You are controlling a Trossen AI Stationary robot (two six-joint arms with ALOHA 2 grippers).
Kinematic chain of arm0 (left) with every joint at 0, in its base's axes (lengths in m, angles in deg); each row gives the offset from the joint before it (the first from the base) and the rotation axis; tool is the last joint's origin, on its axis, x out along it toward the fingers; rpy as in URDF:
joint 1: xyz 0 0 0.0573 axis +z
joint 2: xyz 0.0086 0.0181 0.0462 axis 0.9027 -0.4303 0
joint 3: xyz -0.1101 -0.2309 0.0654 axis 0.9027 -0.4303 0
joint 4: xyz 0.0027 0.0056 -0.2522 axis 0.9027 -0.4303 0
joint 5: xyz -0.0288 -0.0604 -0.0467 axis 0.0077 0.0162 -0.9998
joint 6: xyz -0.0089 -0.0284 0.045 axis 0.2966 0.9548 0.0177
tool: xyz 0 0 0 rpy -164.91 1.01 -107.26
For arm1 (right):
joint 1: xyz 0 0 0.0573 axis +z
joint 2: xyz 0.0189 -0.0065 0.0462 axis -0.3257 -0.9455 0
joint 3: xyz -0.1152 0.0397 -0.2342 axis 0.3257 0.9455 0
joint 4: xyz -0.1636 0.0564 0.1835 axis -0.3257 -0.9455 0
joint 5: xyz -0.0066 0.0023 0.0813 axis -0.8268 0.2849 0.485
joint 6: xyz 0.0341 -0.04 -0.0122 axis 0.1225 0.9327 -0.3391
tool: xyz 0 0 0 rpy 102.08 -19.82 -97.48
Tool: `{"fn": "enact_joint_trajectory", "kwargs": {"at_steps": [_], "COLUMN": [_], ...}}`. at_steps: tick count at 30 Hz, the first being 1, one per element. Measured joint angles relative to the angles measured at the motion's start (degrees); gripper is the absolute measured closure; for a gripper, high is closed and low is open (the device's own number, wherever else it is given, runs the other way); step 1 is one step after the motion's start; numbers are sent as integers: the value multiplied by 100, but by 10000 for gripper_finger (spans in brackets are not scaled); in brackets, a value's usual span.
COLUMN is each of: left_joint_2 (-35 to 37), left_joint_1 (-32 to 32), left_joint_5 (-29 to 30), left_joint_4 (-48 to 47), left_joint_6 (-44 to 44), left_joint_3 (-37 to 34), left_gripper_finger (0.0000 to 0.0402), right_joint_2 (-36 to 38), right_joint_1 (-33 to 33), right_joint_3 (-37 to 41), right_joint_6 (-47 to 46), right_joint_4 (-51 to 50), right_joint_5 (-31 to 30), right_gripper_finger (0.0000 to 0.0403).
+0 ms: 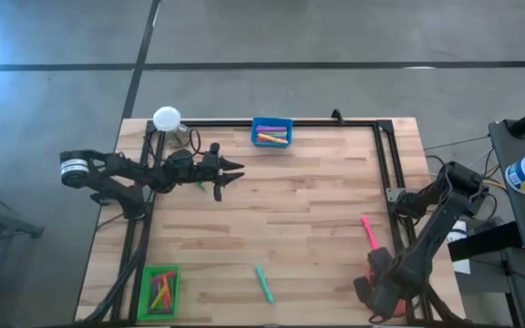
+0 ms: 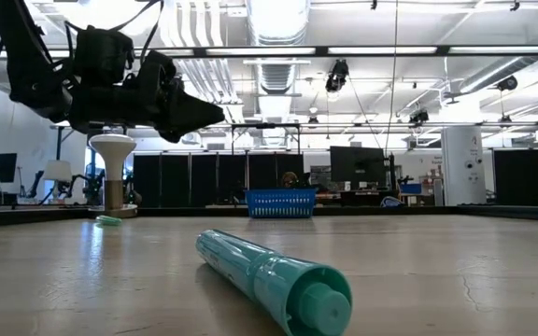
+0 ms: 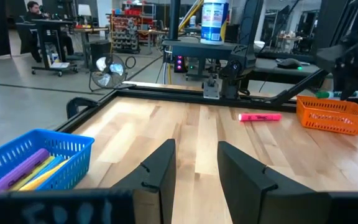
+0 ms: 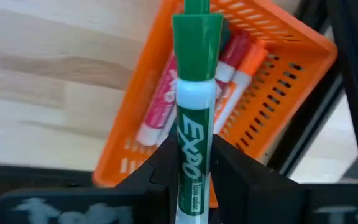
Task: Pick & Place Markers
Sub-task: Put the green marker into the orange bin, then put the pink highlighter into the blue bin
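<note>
My right gripper (image 4: pixel 192 142) hangs over the orange tray (image 4: pixel 291 56) at the table's near right corner (image 1: pixel 378 271), shut on a green marker (image 4: pixel 194 93). Pink, red and orange markers (image 4: pixel 166 99) lie in that tray. My left gripper (image 3: pixel 196 152) is open and raised above the far left part of the table (image 1: pixel 233 169), holding nothing. A green marker (image 1: pixel 201 185) lies flat on the table beneath the left arm. A teal marker (image 1: pixel 263 282) and a pink marker (image 1: pixel 369 230) lie flat on the wood. My right gripper pinches the green marker between its two fingers at the printed barrel (image 4: pixel 190 152). The marker runs along the fingers, and its green cap end (image 4: pixel 196 34) sticks out past the fingertips. The fingers point down from above, and the marker is lifted clear above the orange tray.
A blue tray (image 1: pixel 272 133) with yellow and purple markers stands at the far edge. A green tray (image 1: pixel 160 290) with markers sits at the near left corner. A white-topped stand (image 1: pixel 167 118) is at the far left. A black frame rail (image 1: pixel 386 159) borders the table.
</note>
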Motion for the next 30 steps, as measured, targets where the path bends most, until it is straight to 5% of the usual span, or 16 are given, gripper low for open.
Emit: {"fn": "enact_joint_trajectory", "kwargs": {"at_steps": [21,30], "left_joint_2": [0,0], "left_joint_1": [0,-1], "left_joint_5": [2,4], "left_joint_4": [-2,-3], "left_joint_6": [0,0], "left_joint_3": [-7,-7], "left_gripper_finger": [289,289], "right_joint_2": [-164,22], "right_joint_1": [-26,-11], "right_joint_3": [932,97], "right_joint_6": [53,190], "right_joint_4": [1238,-316], "right_joint_5": [603,733], "right_gripper_finger": [308,230]}}
